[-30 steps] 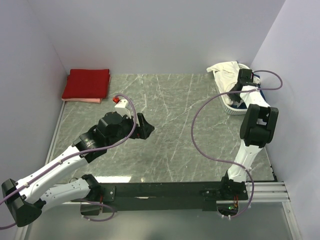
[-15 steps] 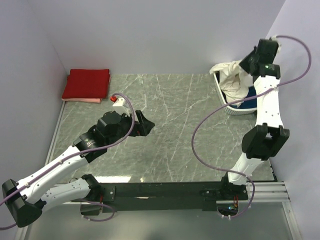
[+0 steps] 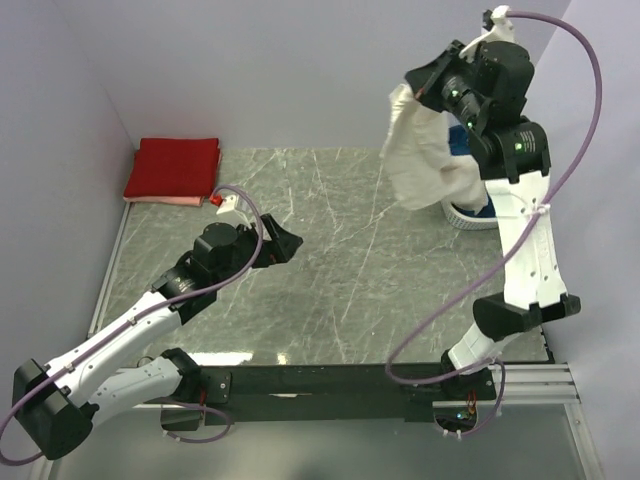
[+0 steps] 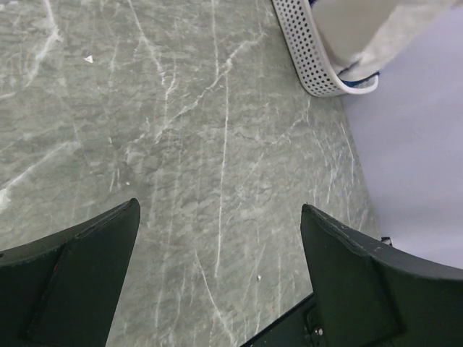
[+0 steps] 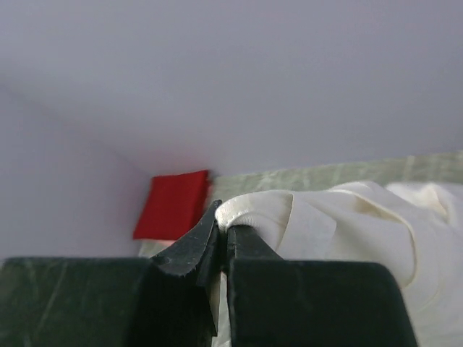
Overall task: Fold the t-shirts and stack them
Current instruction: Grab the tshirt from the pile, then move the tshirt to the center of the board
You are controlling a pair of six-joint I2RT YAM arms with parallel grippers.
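Far to the left of the left claw (image 3: 285, 245), and behind it, the red shirt (image 3: 172, 166) lay folded in the back corner of the table (image 3: 340, 290). It rested on top of a pink shirt (image 3: 165, 201), of which only a thin edge showed. The left claw hung low over the middle of the table, with its jaws wide apart and nothing between them. To its right, and much higher, the right claw (image 3: 425, 85) was clenched on a fold of the cream shirt (image 3: 420, 160). The shirt hung down from this claw in a loose bunch, in the air, and its lower part hid a part of the basket (image 3: 468, 217). Whether the cloth touched the basket I could not tell. The basket stood below the right claw, at the right edge of the table.
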